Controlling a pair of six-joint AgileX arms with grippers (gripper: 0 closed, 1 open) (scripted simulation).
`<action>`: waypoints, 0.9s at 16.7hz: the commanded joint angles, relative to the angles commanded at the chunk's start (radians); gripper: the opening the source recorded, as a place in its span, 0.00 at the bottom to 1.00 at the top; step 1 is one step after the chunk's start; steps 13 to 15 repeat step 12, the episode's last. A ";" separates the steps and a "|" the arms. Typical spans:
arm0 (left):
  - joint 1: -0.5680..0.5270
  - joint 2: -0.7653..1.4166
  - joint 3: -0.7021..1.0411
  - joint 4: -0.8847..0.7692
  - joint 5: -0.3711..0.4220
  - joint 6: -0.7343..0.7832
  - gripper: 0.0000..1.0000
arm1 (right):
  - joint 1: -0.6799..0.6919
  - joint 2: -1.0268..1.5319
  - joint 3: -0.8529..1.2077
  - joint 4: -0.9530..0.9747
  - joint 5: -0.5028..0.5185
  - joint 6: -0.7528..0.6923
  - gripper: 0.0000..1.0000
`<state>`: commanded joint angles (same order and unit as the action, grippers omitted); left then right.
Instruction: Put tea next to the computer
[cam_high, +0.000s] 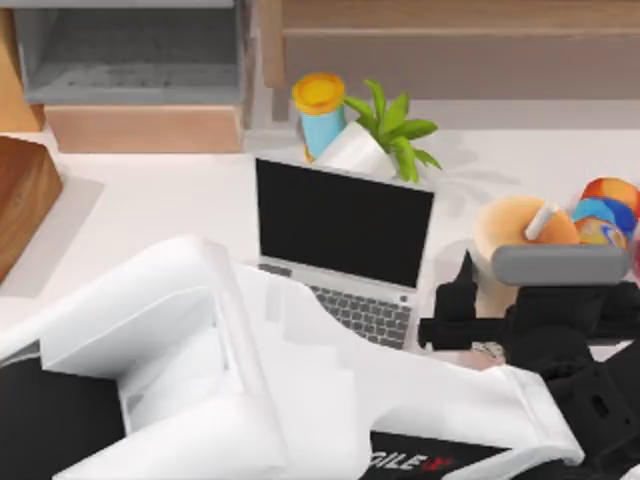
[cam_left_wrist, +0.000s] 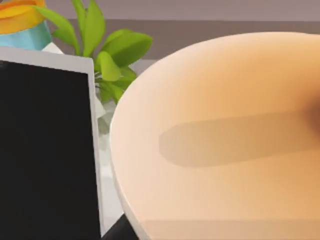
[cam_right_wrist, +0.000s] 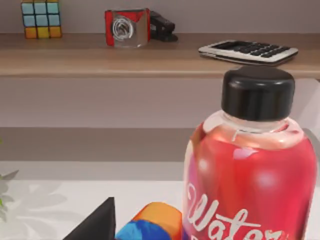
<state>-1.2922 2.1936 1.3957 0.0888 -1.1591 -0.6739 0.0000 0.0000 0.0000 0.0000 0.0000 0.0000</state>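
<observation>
The left gripper (cam_high: 470, 300) is standing against the near side of the upright tea (cam_high: 510, 235) (grip state cannot be determined), which is sitting on the counter (cam_high: 150, 200) just right of the computer (cam_high: 340, 250), near the left arm.

Top view: camera above the table (cam_high: 160, 200), looking down and toward the back shelves, with the white arm (cam_high: 250, 380) close beneath it. Left wrist view: set very near the tea (cam_left_wrist: 225, 140), facing the back wall past the computer (cam_left_wrist: 45, 150) and the plant (cam_left_wrist: 105, 55) (both shared with the top view). Right wrist view: low, level, close behind a red bottle (cam_right_wrist: 250, 170), facing a shelf (cam_right_wrist: 100, 55); the can (cam_right_wrist: 150, 222) recurs in the top view.
</observation>
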 joint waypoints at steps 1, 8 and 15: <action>0.000 0.000 0.000 0.000 0.000 0.000 0.60 | 0.000 0.000 0.000 0.000 0.000 0.000 1.00; 0.000 0.000 0.000 0.000 0.000 0.000 1.00 | 0.000 0.000 0.000 0.000 0.000 0.000 1.00; 0.000 0.000 0.000 0.000 0.000 0.000 1.00 | 0.000 0.000 0.000 0.000 0.000 0.000 1.00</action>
